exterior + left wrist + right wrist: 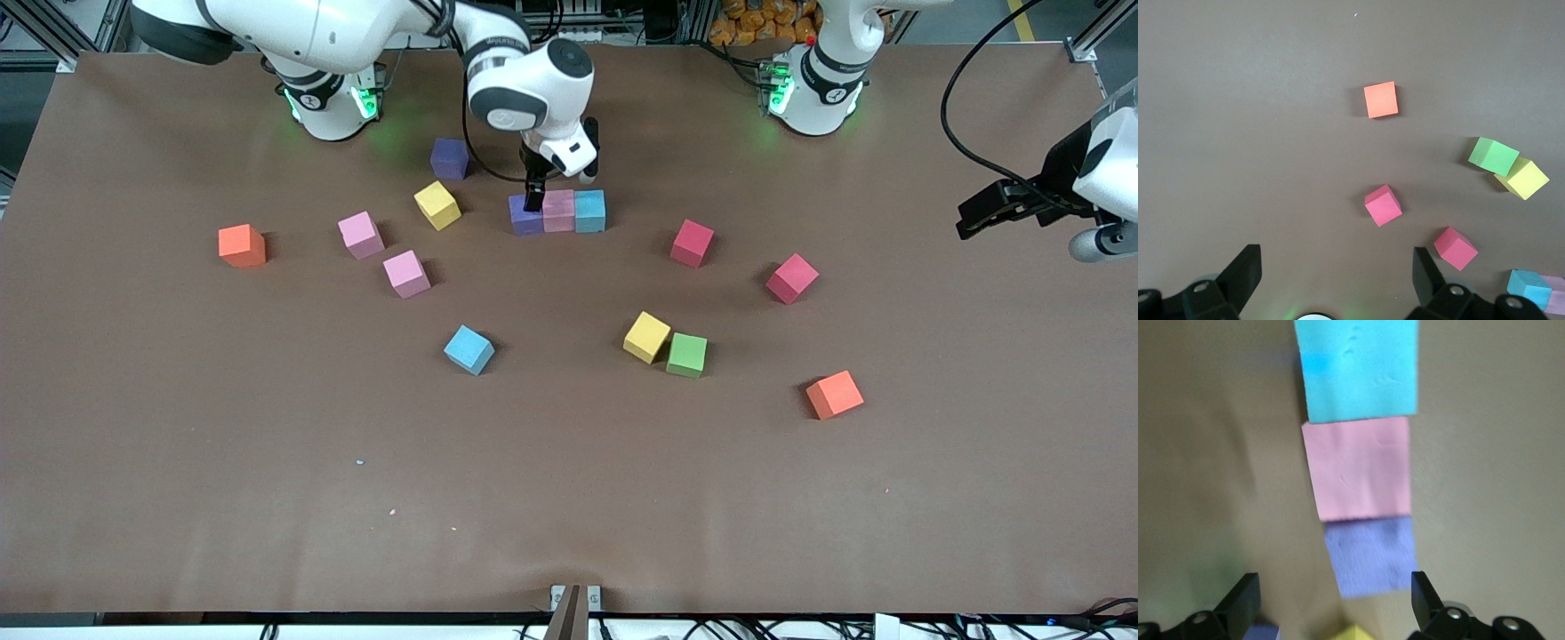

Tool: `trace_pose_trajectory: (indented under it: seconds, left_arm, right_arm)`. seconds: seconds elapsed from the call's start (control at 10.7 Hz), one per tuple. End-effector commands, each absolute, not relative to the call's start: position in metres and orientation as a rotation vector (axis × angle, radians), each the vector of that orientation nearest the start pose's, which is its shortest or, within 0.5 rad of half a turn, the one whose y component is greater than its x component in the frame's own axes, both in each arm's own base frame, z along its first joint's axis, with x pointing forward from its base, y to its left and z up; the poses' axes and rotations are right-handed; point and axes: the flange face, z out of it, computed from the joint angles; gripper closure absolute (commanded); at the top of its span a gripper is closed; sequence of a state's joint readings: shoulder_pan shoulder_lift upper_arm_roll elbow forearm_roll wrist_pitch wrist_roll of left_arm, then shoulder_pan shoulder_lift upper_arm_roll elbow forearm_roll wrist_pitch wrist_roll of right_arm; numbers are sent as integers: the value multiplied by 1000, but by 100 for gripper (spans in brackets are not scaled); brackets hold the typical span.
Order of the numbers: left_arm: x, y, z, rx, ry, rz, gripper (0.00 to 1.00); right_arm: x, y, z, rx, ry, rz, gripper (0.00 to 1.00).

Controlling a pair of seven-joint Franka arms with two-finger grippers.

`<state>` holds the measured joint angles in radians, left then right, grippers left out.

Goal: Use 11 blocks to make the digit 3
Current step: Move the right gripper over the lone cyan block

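Note:
Three blocks stand touching in a row: a purple one, a pink one and a blue one, seen close as purple, pink and blue. My right gripper hangs open just over the purple end of the row, holding nothing. Loose blocks lie around: dark purple, yellow, two pink, blue, yellow touching green, and two crimson. My left gripper waits open over the left arm's end of the table.
Two orange cubes lie apart from the rest, one toward the right arm's end and one nearer the front camera toward the left arm's end. The brown table is bare nearer the front camera.

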<state>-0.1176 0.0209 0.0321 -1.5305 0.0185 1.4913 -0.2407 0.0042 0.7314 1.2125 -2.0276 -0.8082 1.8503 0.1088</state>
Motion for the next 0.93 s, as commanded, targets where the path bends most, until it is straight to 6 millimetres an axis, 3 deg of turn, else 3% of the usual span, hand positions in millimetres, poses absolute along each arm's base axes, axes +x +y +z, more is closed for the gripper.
trace_pose_trajectory:
  seconds: [0.0,0.19,0.37,0.47,0.65,0.75,0.84]
  left_arm:
    - [544,-42,628,-3085,-214,99,0]
    - [544,-42,628,-3085,-217,99,0]
    - [543,-41,628,-3082,-222,108,0]
    - [542,-41,629,-3082,-222,113,0]
    - [542,-41,628,-3081,-222,117,0]
    - [542,-41,629,-3089,-224,115,0]
    - [542,-41,628,-3089,-224,117,0]
  right_arm:
    - [273,494,312,-2478,-2282,413,0]
    - [299,491,338,-2542,-2238,425,0]
    - [344,481,362,-2662,-2102,411,0]
    - [379,468,367,-2756,-2009,404,0]
    - [452,432,360,-2919,-1806,406,0]
    - [489,403,349,-3003,-1693,431,0]
    - [514,381,343,-3049,-1640,458,0]
